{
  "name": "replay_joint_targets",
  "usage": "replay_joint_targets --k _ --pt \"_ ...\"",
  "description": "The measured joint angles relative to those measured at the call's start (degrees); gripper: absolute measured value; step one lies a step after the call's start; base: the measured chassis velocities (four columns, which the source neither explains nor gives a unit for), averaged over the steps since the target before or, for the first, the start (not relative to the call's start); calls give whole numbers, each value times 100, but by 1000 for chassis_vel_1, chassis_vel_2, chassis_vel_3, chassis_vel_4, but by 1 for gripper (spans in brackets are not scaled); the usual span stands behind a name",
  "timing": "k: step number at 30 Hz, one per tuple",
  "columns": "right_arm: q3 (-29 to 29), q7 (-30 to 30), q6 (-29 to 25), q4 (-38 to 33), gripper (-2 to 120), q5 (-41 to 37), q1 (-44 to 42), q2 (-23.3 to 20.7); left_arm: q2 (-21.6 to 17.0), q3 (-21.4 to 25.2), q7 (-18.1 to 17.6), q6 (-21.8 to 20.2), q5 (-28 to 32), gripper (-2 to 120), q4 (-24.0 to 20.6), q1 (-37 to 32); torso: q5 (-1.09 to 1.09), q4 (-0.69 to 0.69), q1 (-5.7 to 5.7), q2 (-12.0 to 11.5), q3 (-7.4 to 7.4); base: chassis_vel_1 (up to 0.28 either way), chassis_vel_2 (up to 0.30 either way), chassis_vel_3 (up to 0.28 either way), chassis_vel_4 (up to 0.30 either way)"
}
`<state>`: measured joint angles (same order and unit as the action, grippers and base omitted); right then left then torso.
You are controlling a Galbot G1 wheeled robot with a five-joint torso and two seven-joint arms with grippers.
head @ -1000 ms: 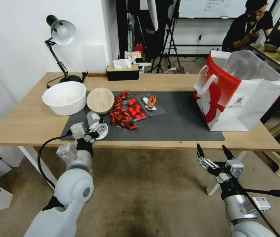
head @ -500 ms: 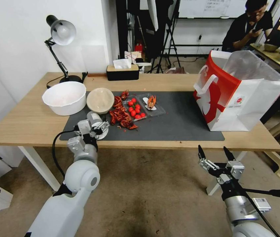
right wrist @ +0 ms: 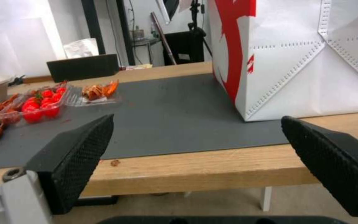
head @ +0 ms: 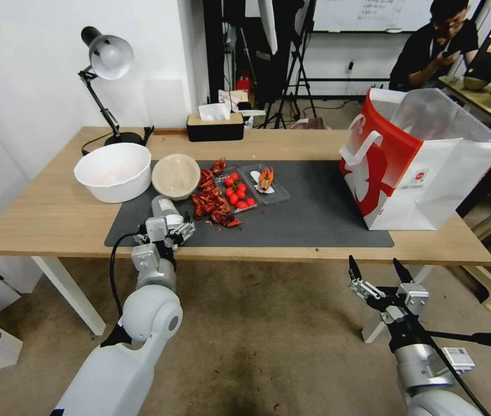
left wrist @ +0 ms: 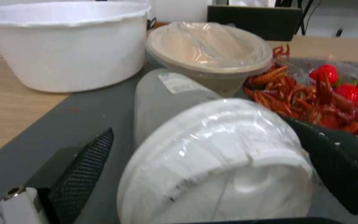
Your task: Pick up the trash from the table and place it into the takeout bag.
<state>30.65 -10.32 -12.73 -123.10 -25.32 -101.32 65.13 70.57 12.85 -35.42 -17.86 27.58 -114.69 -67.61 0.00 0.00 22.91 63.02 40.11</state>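
Table [head: 49,214], grey mat: L gripper [left wrist: 212,174] straddles the lidded plastic cup [left wrist: 212,155], fingers not yet clamped. Grasp step; next needs closing, lifting toward takeout bag [head: 424,173]. R gripper [head: 379,271] wide open, idle below table edge.

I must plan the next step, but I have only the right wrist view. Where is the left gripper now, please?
Observer: The left gripper is over the near edge of the grey mat, toward its left end. Its fingers are on either side of a lidded cup that lies on its side.
Operator: Are the fingers closed on the cup?
Observer: No. In the left wrist view one finger stands apart from the cup, with mat showing between them.
Operator: Is the takeout bag open at the top?
Observer: Yes. The head view shows the takeout bag upright with its mouth open.
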Motion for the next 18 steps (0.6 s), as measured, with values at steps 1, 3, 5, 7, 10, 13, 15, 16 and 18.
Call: replay_joint_targets --k 1,3,5,7,10,13,15,16,18 --pt "0 0 0 0 100 0 0 0 0 0 0 0 0 100 0 0 0 0 0 0 0 0 0 0 0" --pt "1 -21 2 -7 100 12 -3 0 -12 7 -44 -122 59 96 -39 -21 0 0 0 0 0 0 0 0 0" --pt "1 -25 2 -8 100 15 -5 0 -17 14 -83 -205 102 94 -59 -30 0 0 0 0 0 0 0 0 0" --pt "4 -31 3 -9 100 16 -8 0 -28 24 -114 -298 158 88 -86 -46 0 0 1 0 0 0 0 0 0" --pt "8 -37 3 -14 100 17 -13 0 -45 48 -167 -428 202 78 -131 -69 1 -1 0 1 -1 0 0 0 0" --pt "10 -43 2 -14 100 18 -14 1 -61 67 -208 -487 213 72 -142 -79 1 -2 -1 2 -1 0 0 0 0" --pt "9 -46 0 -5 100 19 -11 6 -88 88 -281 -544 250 68 -154 -80 1 -2 0 2 -2 0 0 0 0" --pt "3 -46 -2 3 100 24 -7 13 -107 100 -310 -569 278 68 -161 -81 1 -2 0 2 -2 0 0 0 0" --pt "-7 -46 -3 12 100 31 -3 18 -130 109 -346 -590 315 68 -168 -81 1 -1 -1 2 -2 0 0 0 0"
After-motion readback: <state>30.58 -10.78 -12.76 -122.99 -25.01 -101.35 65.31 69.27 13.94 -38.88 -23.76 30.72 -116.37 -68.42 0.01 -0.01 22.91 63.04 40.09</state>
